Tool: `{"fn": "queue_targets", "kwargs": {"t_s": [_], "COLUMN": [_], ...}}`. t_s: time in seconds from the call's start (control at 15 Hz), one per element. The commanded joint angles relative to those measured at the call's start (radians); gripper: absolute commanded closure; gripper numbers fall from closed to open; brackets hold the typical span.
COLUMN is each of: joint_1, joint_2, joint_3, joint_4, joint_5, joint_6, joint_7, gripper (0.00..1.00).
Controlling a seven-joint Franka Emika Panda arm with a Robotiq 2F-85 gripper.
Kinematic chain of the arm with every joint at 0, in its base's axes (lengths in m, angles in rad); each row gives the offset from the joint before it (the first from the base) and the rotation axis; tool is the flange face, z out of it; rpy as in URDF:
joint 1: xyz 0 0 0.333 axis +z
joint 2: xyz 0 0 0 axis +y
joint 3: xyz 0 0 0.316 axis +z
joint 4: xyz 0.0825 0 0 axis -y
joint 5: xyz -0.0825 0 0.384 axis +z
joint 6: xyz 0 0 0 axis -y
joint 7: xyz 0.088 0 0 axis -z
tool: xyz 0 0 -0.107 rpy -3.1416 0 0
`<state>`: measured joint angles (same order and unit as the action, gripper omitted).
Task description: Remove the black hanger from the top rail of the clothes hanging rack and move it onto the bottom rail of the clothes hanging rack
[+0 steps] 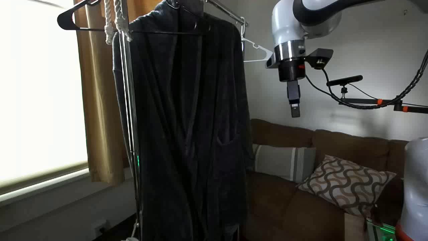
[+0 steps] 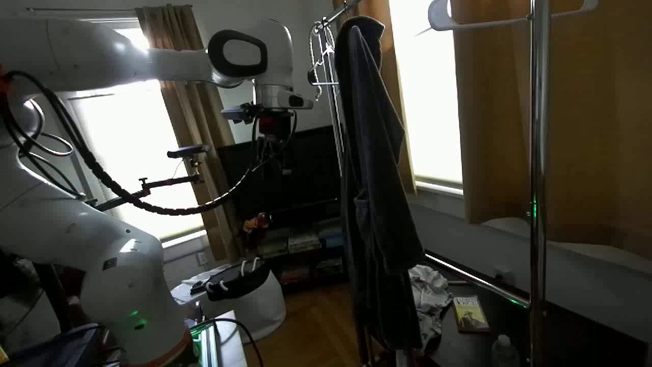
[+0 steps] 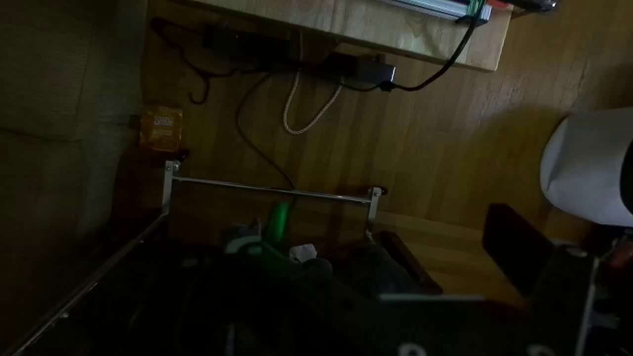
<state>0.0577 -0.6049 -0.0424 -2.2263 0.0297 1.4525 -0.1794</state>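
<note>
The black hanger hangs bare from the top rail at the rack's far end, beside white ropes and a dark grey robe. The black hanger and the top rail also show in an exterior view. The bottom rail runs low near the floor; it also shows in the wrist view. My gripper points down, empty and apart from the rack, on the robot's side of the robe. In the wrist view one dark finger stands off to the right; the rest is too dark to make out.
The dark robe hangs across the rack's middle. A white hanger hangs at the near end of the top rail. A chrome upright stands at that end. A brown couch with pillows lies behind.
</note>
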Motion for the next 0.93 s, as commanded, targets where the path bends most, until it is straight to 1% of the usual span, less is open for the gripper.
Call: {"fn": "queue_targets", "kwargs": {"t_s": [0.0, 0.27, 0.33, 0.4, 0.47, 0.6, 0.67, 0.87], "joint_1": [-0.005, -0.005, 0.015, 0.025, 0.038, 0.048, 0.053, 0.054], "joint_2": [0.002, 0.001, 0.012, 0.014, 0.01, 0.007, 0.002, -0.016], "joint_3": [0.004, 0.004, 0.029, 0.034, 0.042, 0.066, 0.075, 0.069], "joint_4": [0.004, 0.005, 0.016, 0.027, 0.052, 0.106, 0.127, 0.233], "joint_5": [0.002, 0.002, 0.046, 0.084, 0.154, 0.23, 0.254, 0.269], "joint_6": [-0.003, -0.003, 0.05, 0.08, 0.126, 0.184, 0.221, 0.289], "joint_7": [-0.002, -0.002, 0.029, 0.032, 0.052, 0.08, 0.086, 0.07], "gripper": [0.0, 0.0, 0.0, 0.0, 0.0, 0.0, 0.0, 0.0]}}
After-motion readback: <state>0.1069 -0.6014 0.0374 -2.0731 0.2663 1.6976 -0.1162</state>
